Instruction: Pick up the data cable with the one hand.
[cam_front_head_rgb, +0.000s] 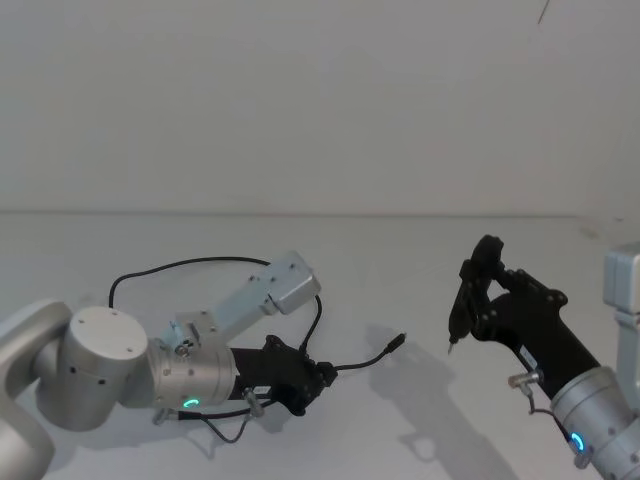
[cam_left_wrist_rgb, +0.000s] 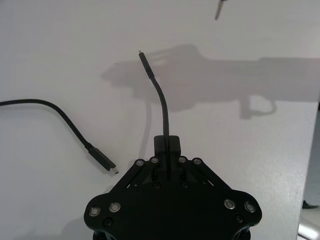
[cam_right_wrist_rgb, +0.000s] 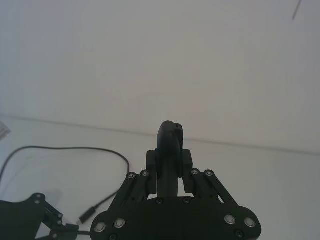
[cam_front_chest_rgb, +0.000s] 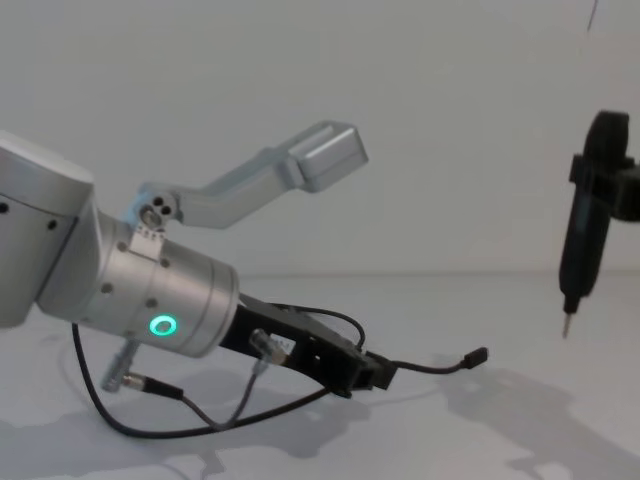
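My left gripper (cam_front_head_rgb: 320, 377) hangs low over the white table, shut on the data cable (cam_front_head_rgb: 200, 262) a short way back from one plug. That plug (cam_front_head_rgb: 398, 342) sticks out past the fingers, just above the table. In the left wrist view the fingers (cam_left_wrist_rgb: 166, 144) pinch the cable (cam_left_wrist_rgb: 162, 100), and its other plug (cam_left_wrist_rgb: 108, 167) lies on the table beside them. The cable's length loops back behind the left arm. The chest view shows the held end (cam_front_chest_rgb: 432, 367) clear of the surface. My right gripper (cam_front_head_rgb: 487, 298) hovers to the right, shut on a black pen-like tool (cam_front_chest_rgb: 585, 240).
The table (cam_front_head_rgb: 420, 250) is white, with a white wall behind it. A short grey wire with a silver plug (cam_front_chest_rgb: 262, 345) dangles from my left wrist. The pen tool's metal tip (cam_front_head_rgb: 452, 341) points down, to the right of the cable's free plug.
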